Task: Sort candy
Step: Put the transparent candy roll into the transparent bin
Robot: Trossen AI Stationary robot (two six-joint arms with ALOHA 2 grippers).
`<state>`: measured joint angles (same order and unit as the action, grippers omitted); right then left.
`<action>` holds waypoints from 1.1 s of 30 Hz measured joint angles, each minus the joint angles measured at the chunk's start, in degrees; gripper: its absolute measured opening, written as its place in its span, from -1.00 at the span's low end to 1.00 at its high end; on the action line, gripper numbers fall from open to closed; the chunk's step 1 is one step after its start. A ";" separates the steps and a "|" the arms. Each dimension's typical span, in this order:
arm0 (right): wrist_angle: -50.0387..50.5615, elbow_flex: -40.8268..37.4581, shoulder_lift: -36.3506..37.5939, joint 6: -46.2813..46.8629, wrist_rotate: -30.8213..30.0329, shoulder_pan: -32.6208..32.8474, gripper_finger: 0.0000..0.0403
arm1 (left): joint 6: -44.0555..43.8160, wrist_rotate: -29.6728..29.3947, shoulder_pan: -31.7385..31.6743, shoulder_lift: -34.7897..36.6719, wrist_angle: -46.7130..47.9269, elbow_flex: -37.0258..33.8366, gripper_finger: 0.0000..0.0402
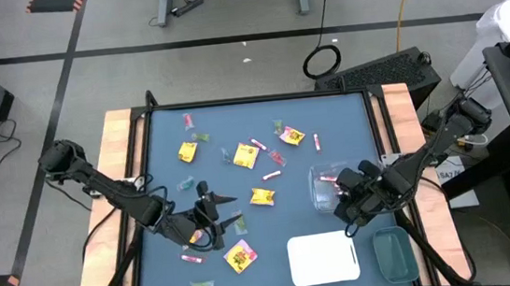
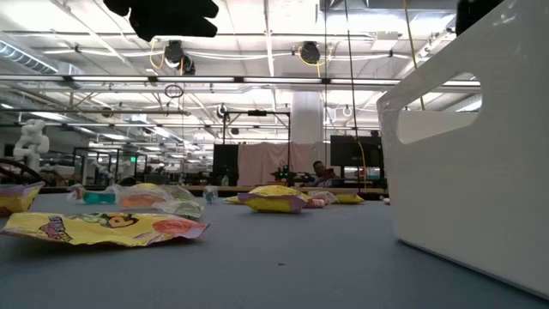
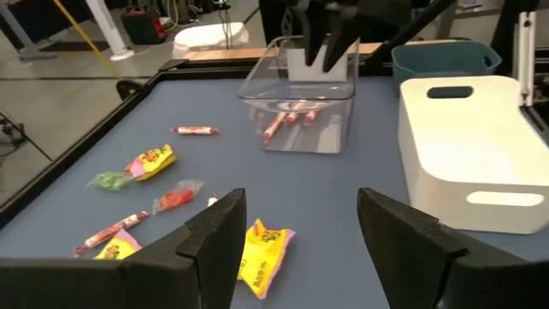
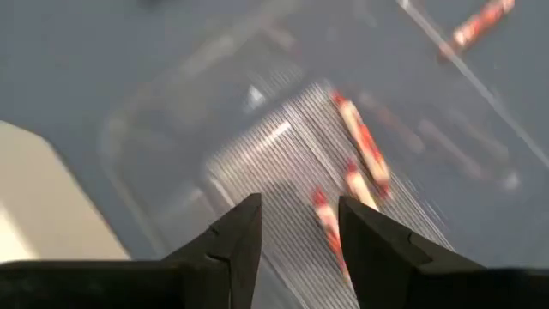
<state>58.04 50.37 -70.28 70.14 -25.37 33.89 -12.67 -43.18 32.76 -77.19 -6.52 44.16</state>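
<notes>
right claw [image 4: 296, 225]: over the clear tray [image 1: 327, 185], fingers partly apart, holding nothing | left claw [image 3: 296, 227]: well above the blue worktop [image 1: 235, 126], partly open, empty | candy: three red sticks [image 4: 360, 142] in the clear tray; yellow packets [image 1: 245, 156] and other sweets spread over the worktop | white tray [image 1: 322, 258] and green tray [image 1: 395, 253] near the right claw

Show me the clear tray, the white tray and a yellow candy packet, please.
clear tray [image 3: 296, 103]: left wrist view, its front wall.
white tray [image 3: 480, 150]: left wrist view, its top face.
yellow candy packet [image 1: 240, 255]: high view, the packet's middle.
</notes>
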 joint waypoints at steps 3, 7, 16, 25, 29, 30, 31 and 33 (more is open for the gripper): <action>-3.82 2.09 0.00 -3.62 -3.68 0.73 -0.29 | 0.05 1.58 -0.52 0.00 0.01 0.00 0.14; -14.79 2.95 0.00 -13.84 -10.93 1.68 -0.29 | 0.07 2.73 -0.64 0.00 0.09 0.00 0.14; -34.37 2.95 -0.13 -33.25 -11.95 -6.33 -0.29 | -0.34 2.62 -2.01 0.00 0.02 0.00 0.14; -40.14 2.97 -7.35 -49.32 9.04 -22.12 -0.29 | -0.37 2.49 -2.78 0.02 0.15 0.00 0.14; -43.88 3.03 -10.86 -57.99 12.13 -26.49 -0.29 | -0.52 2.49 -2.74 0.02 0.23 0.00 0.14; -43.97 3.54 -11.77 -59.73 12.13 -27.40 -0.29 | -0.51 2.49 -2.74 0.02 0.26 0.00 0.14; -43.95 4.09 -12.77 -61.22 12.15 -28.27 -0.29 | -0.50 2.49 -2.76 0.02 0.27 0.00 0.14; -43.35 5.55 -14.85 -63.68 12.32 -29.90 -0.29 | -0.50 2.46 -2.83 0.02 0.50 0.00 0.14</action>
<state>14.69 55.92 -85.13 6.46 -13.05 3.99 -13.17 -40.72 29.92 -77.17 -6.03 44.16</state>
